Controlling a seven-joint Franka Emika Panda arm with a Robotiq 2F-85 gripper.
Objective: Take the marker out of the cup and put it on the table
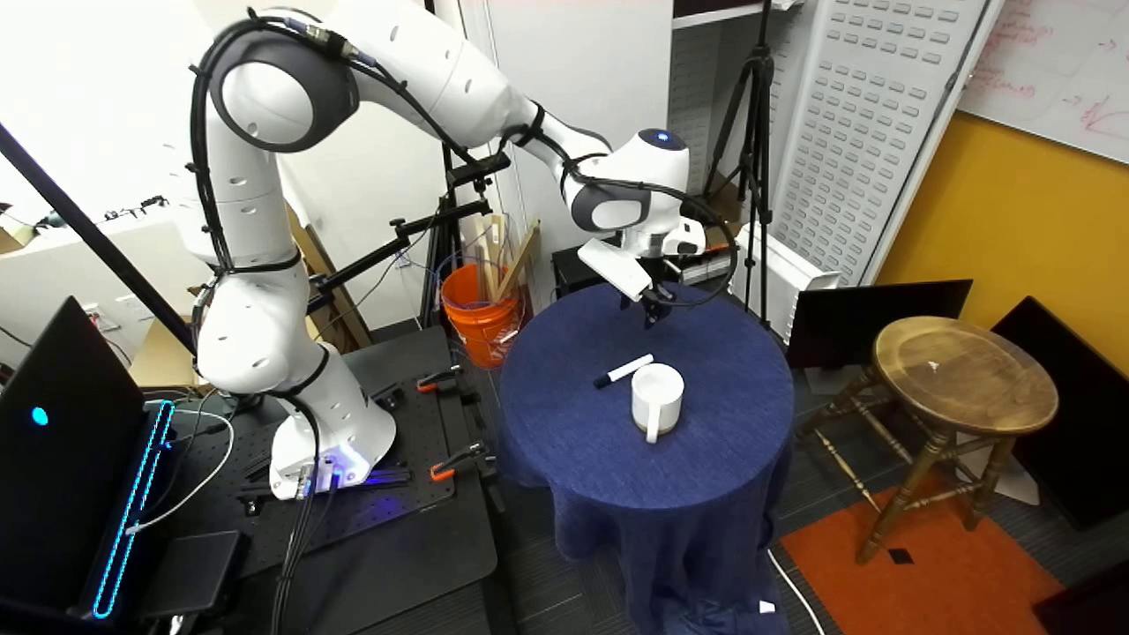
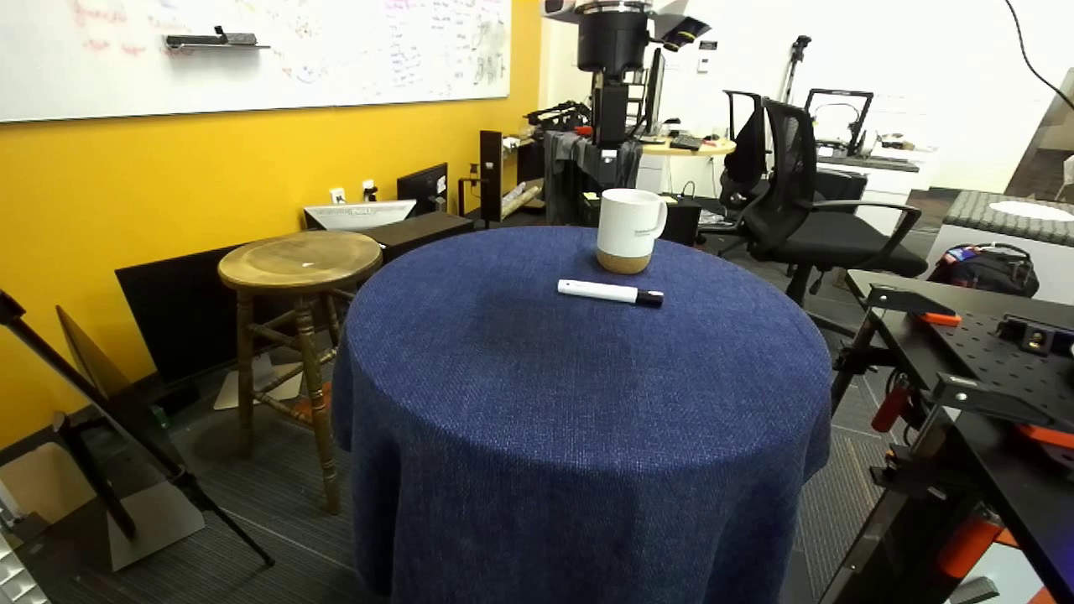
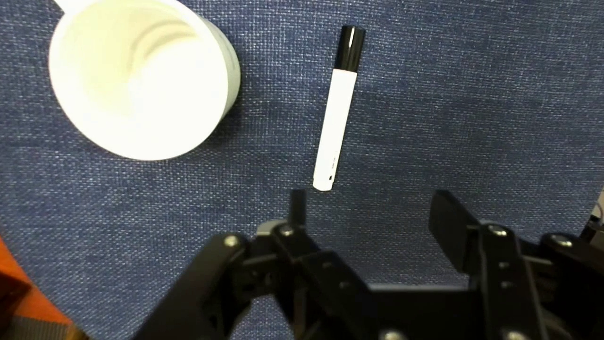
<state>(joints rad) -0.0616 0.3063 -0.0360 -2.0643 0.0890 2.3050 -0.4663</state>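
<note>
Wrist view, marker (image 3: 334,123) on table (image 3: 462,113) beside cup (image 3: 141,80), claw (image 3: 370,212) spread

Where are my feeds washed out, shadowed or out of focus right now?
Wrist view: the cup glares nearly white inside, most detail lost, and the gripper is blurred, while the marker looks crisper; in an exterior view, a soft shadow dims part of the table; in an exterior view, the wall behind the arm is washed out.

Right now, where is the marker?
In the wrist view, the marker lies on the navy-draped table, right of the white cup and above the open gripper in that picture.
</note>
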